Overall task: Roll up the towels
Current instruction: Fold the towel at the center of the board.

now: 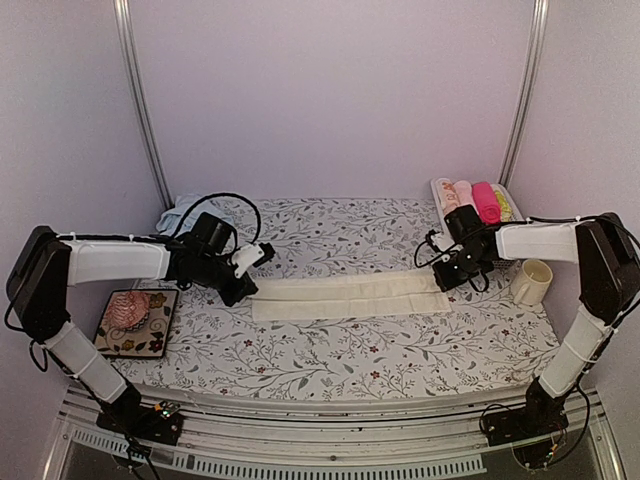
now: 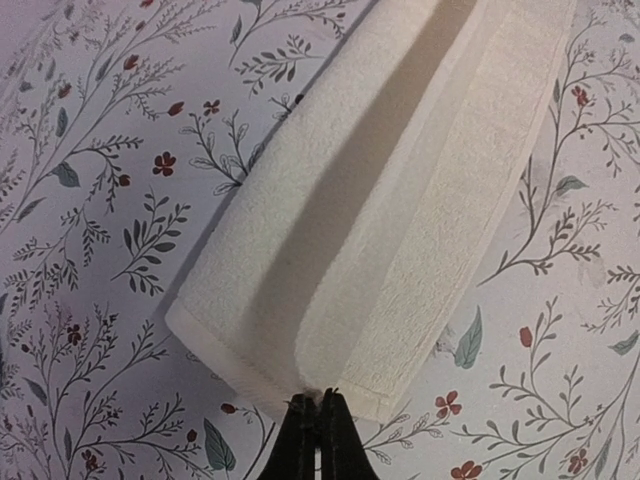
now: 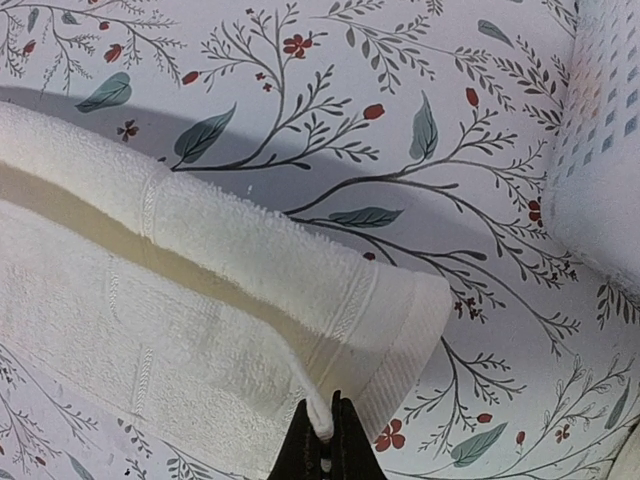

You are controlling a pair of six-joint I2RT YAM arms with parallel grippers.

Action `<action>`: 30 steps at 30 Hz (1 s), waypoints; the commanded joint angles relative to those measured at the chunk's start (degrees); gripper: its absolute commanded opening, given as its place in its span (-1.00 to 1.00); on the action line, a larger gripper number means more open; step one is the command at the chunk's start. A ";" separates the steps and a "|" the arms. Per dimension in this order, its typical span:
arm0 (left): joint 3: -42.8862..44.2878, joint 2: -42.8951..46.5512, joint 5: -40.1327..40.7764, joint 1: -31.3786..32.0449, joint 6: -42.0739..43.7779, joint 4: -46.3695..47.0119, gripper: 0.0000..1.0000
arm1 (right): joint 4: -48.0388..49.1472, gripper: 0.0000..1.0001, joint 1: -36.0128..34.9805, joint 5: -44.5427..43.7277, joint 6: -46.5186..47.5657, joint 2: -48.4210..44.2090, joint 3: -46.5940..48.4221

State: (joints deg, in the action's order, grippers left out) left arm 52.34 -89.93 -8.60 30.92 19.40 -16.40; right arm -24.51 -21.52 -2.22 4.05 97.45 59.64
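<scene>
Here, my left pincer point(image 2: 319, 400) is pressed shut on the near hem of the cream towel point(image 1: 350, 297), right at its left end. In the left wrist view the two dark fingers meet with almost no gap where the stitched edge runs under them. My right pincer point(image 3: 328, 410) is likewise clamped on the same towel's right end, and a small tuft of the pale hem shows pinched between its tips. The towel lies flat across the middle of the table point(image 1: 330, 350), stretched as a long narrow strip from one pincer to the other. It is folded lengthwise, with a shadowed crease running down its length, so the far layer sits a little raised above the near one. It rests on the flowered tablecloth point(image 1: 340, 225), whose printed twigs, leaves and small red blossoms show in both wrist views. The light blue towel point(image 1: 180, 213) sits bunched in the far left corner, behind my left arm and well apart from the cream one. A white basket point(image 1: 441, 186) in the far right corner holds several rolled cloths point(image 1: 475, 200) side by side, in cream, pink, hot pink and yellow. A pale mug point(image 1: 531, 281) stands just beside my right arm. On the left, a patterned tray point(image 1: 155, 335) carries a pink knitted lump point(image 1: 130, 310).
</scene>
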 commanded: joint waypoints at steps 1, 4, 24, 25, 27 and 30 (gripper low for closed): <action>-0.55 1.01 -0.44 0.90 -0.80 -1.00 -1.00 | -0.55 -0.96 -0.63 -0.14 -0.45 -2.25 -1.21; -0.57 1.46 0.67 0.88 -1.02 -0.92 -1.00 | -0.49 -0.96 -0.63 -1.07 -0.61 -3.35 -1.57; -1.80 3.21 0.30 1.09 -1.24 -1.68 -1.00 | -0.49 -0.96 -0.63 -1.97 -0.80 -4.65 -3.38; -1.76 2.92 0.14 1.28 -1.23 -1.82 -1.00 | -0.53 -0.96 -0.63 -1.75 -0.80 -4.42 -3.41; -1.63 2.39 -0.01 1.58 -1.42 -1.92 -1.00 | -0.54 -0.96 -0.68 -1.65 -0.87 -4.21 -3.55; -1.62 1.69 -0.38 2.05 -1.80 -1.70 -1.00 | -0.54 -0.96 -0.65 -1.65 -0.74 -4.12 -3.55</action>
State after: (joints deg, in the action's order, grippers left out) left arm 51.33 -87.68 -7.66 31.70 18.37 -17.56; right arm -24.86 -21.87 -3.49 3.84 93.82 56.69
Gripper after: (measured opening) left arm 0.008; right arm 0.026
